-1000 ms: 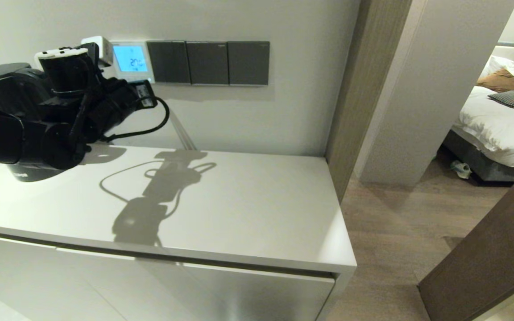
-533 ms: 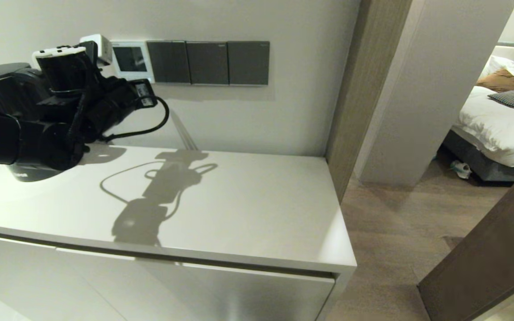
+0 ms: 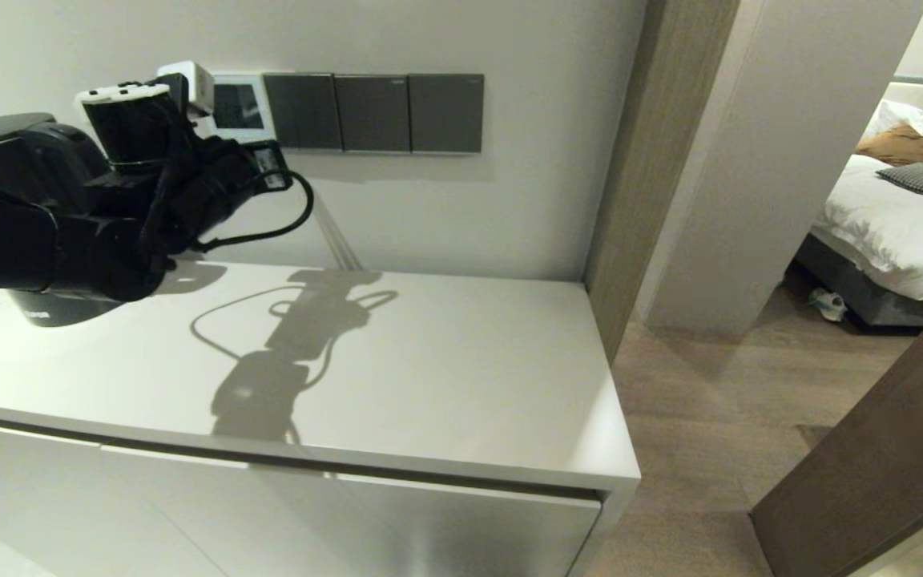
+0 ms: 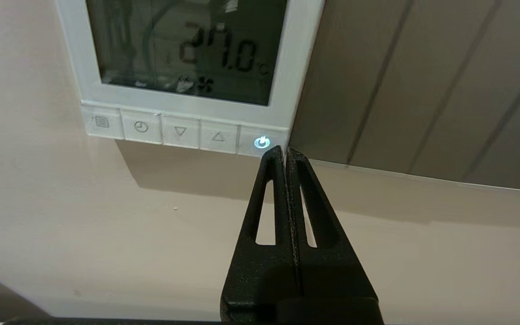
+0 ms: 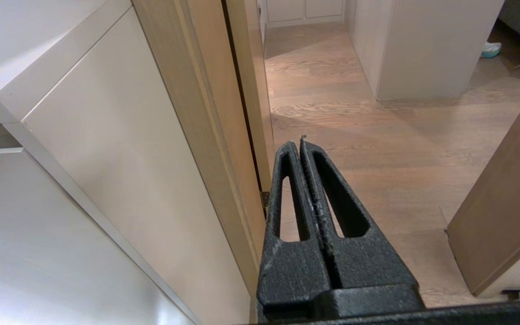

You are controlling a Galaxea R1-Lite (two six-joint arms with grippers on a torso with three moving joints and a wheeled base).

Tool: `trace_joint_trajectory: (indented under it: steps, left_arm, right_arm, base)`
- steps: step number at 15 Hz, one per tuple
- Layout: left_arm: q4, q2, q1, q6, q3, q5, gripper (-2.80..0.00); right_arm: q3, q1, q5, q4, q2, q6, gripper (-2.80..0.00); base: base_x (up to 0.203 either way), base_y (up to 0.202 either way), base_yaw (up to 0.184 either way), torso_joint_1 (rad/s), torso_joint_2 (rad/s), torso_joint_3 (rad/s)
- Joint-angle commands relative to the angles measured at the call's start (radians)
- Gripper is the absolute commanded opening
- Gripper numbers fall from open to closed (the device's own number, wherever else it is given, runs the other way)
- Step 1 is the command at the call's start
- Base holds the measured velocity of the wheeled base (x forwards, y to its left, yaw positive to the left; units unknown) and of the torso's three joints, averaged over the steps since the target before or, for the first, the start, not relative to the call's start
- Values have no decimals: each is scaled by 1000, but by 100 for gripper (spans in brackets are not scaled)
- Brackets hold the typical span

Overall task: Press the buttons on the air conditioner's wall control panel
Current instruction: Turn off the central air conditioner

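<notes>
- You had the left gripper (image 4: 285, 151) raised to the air conditioner's wall control panel (image 4: 188, 58), which was mounted on the far wall above the white cabinet top (image 3: 429, 377), at the left end of a row of three dark grey switch plates (image 3: 373, 112).
- The left fingers were pressed together into one narrow tip.
- That tip sat at the lower edge of the power button (image 4: 262, 142), the rightmost key in the row of buttons (image 4: 179, 132); whether it touched the key could not be told.
- The power symbol glowed pale blue, while the screen (image 4: 183, 45) was dark, with faint digits visible.
- Judged step: a press on the power key, either at contact or just off it.
- Judged next move: a small, straight advance or retreat along the finger axis, then a shift left toward the up-arrow key (image 4: 217, 136); the keys were closely spaced, so lateral drift risked a neighbouring key.
- The right gripper (image 5: 302, 144) hung idle beside the cabinet over the wood floor (image 5: 377, 135), fingers together and empty.
</notes>
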Motion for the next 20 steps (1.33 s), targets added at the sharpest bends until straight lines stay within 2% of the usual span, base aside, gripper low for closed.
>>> trace_joint_trajectory:
  steps: [1, 15, 20]
  left_arm:
    - [0, 17, 1, 1, -4, 1, -280]
    - [-10, -34, 6, 2, 47, 3, -280]
    - [-1, -252, -10, 7, 180, 0, -280]
  right_arm:
    - [2, 0, 0, 0, 1, 0, -280]
    - [2, 0, 1, 0, 1, 0, -280]
    - [2, 0, 1, 0, 1, 0, -280]
  base:
    - [0, 0, 0, 0, 0, 0]
    - [0, 0, 0, 0, 0, 0]
    - [0, 0, 0, 0, 0, 0]
